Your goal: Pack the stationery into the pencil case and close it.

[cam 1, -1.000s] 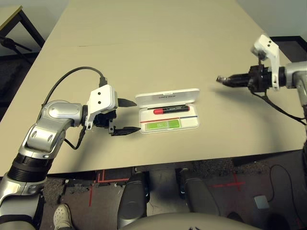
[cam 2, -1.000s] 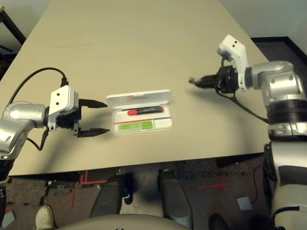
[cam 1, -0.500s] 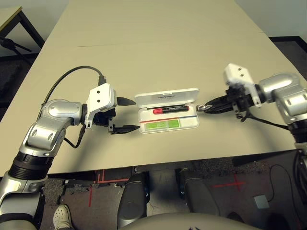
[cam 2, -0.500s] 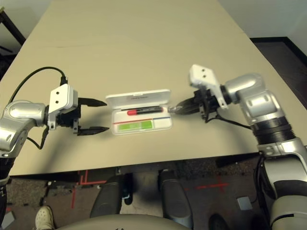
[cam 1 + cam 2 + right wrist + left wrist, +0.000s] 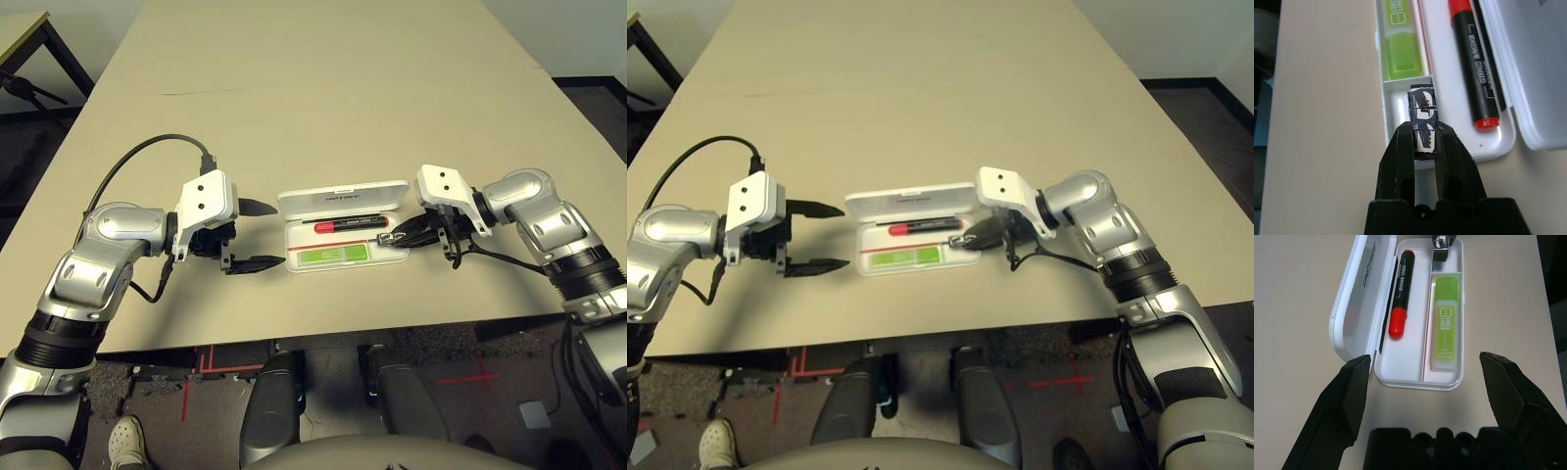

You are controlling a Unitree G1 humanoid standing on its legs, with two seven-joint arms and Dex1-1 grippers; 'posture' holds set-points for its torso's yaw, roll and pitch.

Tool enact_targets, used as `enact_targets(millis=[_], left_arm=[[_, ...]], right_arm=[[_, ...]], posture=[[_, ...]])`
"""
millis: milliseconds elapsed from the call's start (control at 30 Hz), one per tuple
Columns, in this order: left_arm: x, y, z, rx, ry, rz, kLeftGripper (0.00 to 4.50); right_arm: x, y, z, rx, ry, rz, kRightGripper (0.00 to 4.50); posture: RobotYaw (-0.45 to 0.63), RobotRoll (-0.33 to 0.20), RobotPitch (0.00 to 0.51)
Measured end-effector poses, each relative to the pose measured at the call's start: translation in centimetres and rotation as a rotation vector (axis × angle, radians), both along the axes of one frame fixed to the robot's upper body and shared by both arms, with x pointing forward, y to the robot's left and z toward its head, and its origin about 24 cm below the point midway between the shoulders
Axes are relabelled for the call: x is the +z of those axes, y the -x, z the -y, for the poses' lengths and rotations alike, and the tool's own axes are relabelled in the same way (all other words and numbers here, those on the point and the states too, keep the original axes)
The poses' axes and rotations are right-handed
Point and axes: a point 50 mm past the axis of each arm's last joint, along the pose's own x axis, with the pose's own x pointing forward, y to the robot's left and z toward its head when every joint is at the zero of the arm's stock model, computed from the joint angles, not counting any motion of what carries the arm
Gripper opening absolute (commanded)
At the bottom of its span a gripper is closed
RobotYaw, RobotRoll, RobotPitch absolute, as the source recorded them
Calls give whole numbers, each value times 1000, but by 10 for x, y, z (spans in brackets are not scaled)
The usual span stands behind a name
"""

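Bright, even overhead light, soft shadows under both arms, mild glare inside the pencil case (image 5: 1415, 362), sharp focus.

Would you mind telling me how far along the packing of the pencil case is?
Done: the red marker and the green bar lie inside the open case. In hand: the right gripper is shut on the small printed block, over the case's small end compartment. Left: release it there and close the lid. The left gripper waits open beside the case.

Right end effector (image 5: 1422, 147) is covering the lower part of the small dark printed block (image 5: 1421, 110), and lid text on the pencil case (image 5: 343, 200) is reading too small.
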Motion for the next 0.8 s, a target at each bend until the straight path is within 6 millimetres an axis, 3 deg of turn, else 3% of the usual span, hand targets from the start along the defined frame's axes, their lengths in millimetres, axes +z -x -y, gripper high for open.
enact_targets(millis=[367, 600, 800], left_arm=[[5, -3, 0, 0, 1, 19, 4500], [3, -11, -8, 44, 9, 3, 4500], [13, -26, -28, 143, -2, 25, 4500]], right_arm=[[4, 7, 1, 16, -9, -75, 4353], [21, 9, 22, -3, -42, -113, 4473], [43, 7, 74, -153, -21, -87, 4473]], posture=[[-6, 0, 155], [-14, 0, 157], [-30, 0, 169]])
